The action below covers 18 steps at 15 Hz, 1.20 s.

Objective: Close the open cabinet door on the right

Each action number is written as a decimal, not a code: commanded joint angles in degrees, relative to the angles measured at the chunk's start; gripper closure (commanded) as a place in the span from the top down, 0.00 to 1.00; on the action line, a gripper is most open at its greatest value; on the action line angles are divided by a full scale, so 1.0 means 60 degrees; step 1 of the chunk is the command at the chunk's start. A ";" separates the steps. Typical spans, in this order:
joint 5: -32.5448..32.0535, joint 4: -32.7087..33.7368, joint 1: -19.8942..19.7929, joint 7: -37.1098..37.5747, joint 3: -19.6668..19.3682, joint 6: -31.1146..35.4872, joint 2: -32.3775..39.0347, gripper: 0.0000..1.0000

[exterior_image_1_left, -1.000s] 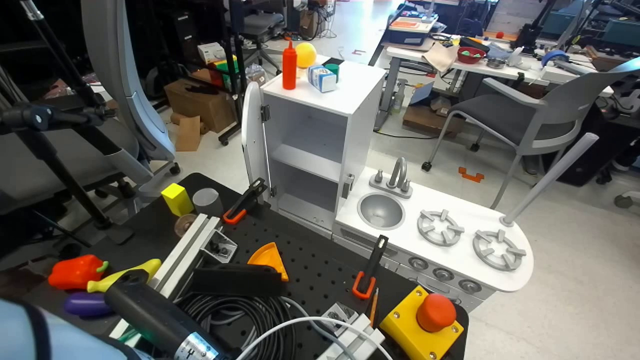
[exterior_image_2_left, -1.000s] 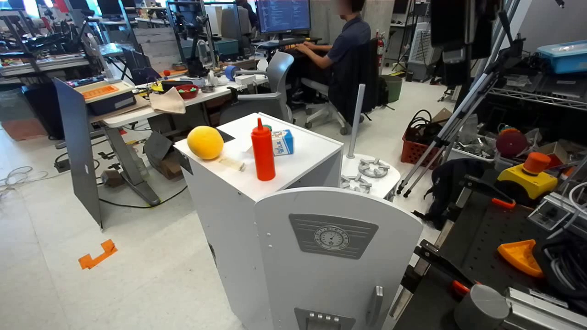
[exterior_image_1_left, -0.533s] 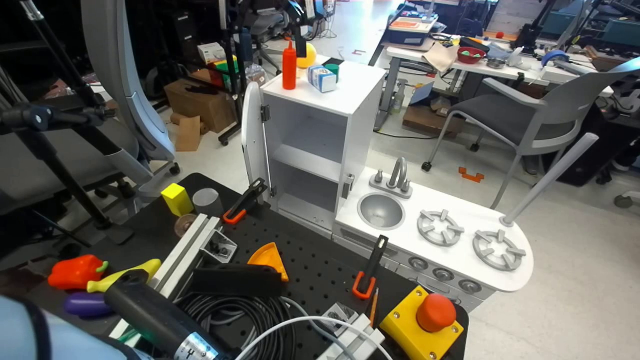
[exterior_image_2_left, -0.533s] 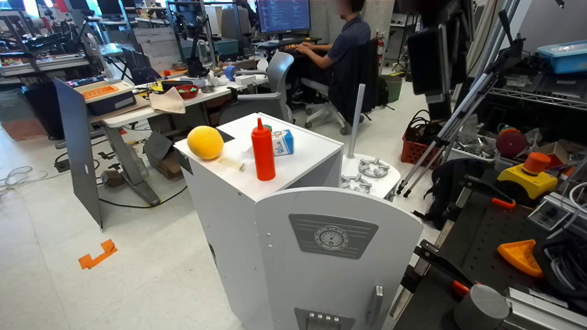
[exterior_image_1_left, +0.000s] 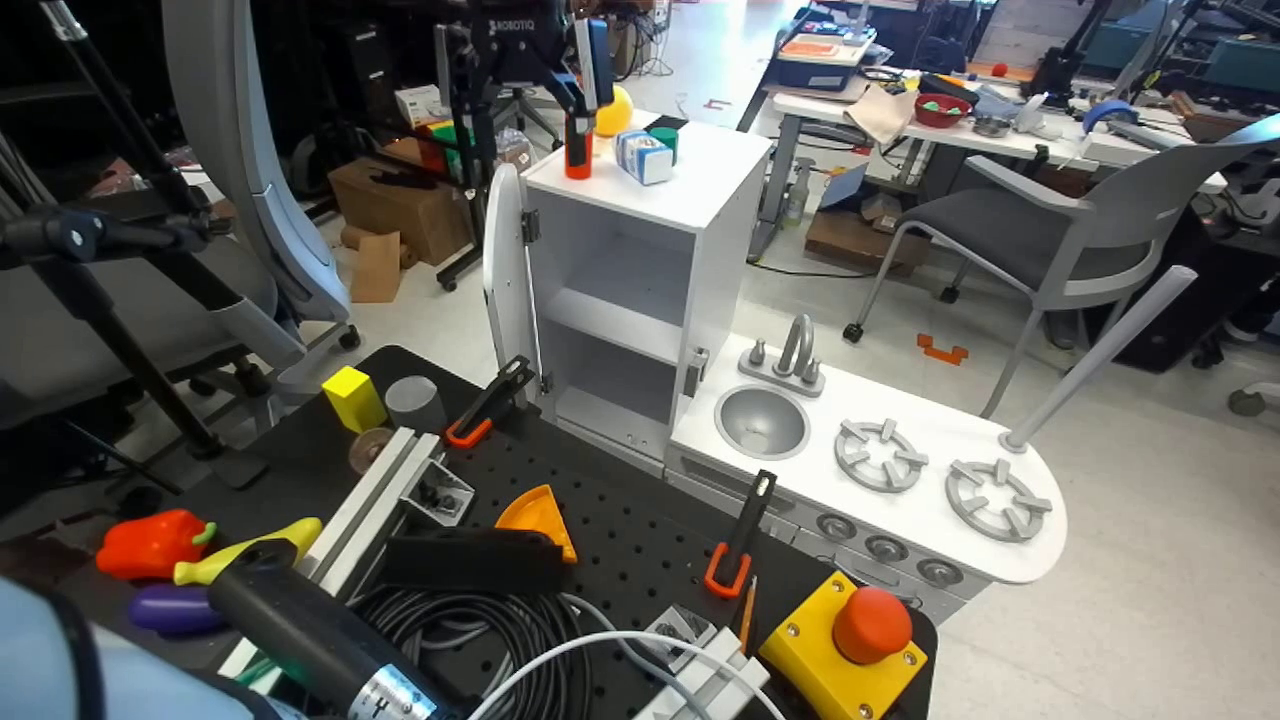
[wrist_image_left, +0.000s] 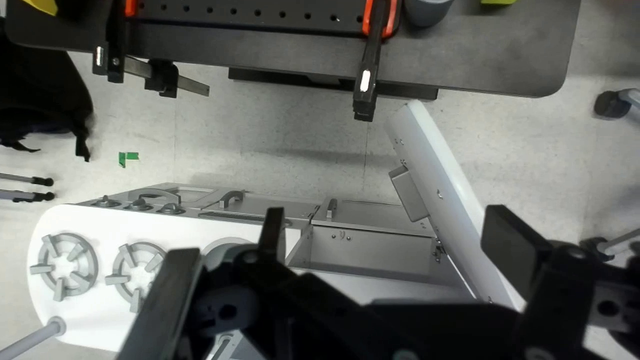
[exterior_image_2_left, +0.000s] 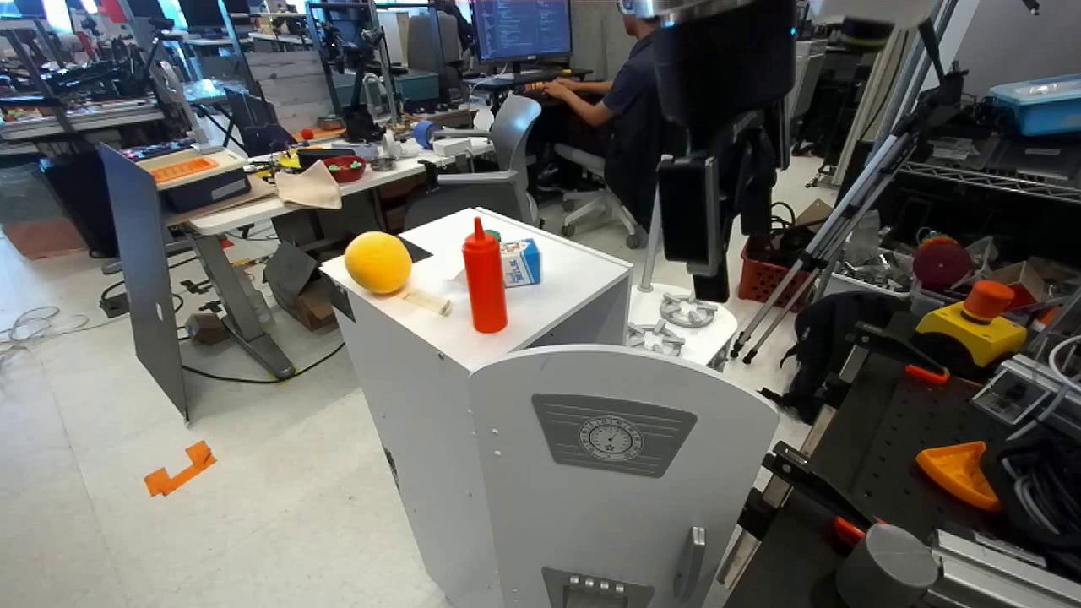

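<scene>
Door (exterior_image_2_left: 621, 507) stands tall, swung out below the gripper (wrist_image_left: 385, 235); fingers (wrist_image_left: 510, 245) are spread wide, and imo they've gotta drop down outside it to push.

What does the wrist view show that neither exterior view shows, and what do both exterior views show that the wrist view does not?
Only the wrist view: a small green L-shaped mark on the pale floor.
Only the exterior views: a red squeeze bottle and a rounded yellow object on the tall white cabinet.
Shared: the open pale-grey cabinet door, the white counter and black-and-orange clamps.
</scene>
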 commanded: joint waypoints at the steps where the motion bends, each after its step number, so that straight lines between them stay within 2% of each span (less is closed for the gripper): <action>1: 0.0038 -0.0536 0.0138 0.0242 -0.0097 0.0763 0.0253 1.00; 6: -0.0070 -0.0183 0.0333 0.0275 -0.0064 0.0261 0.1028 1.00; 11: -0.0397 -0.0216 0.0644 0.0173 -0.0068 0.0114 0.1227 1.00; 14: -0.0989 -0.0253 0.0782 0.0729 -0.0192 0.0679 0.1312 1.00; 18: -0.2539 -0.0158 0.0858 0.2550 -0.0594 0.1290 0.1289 1.00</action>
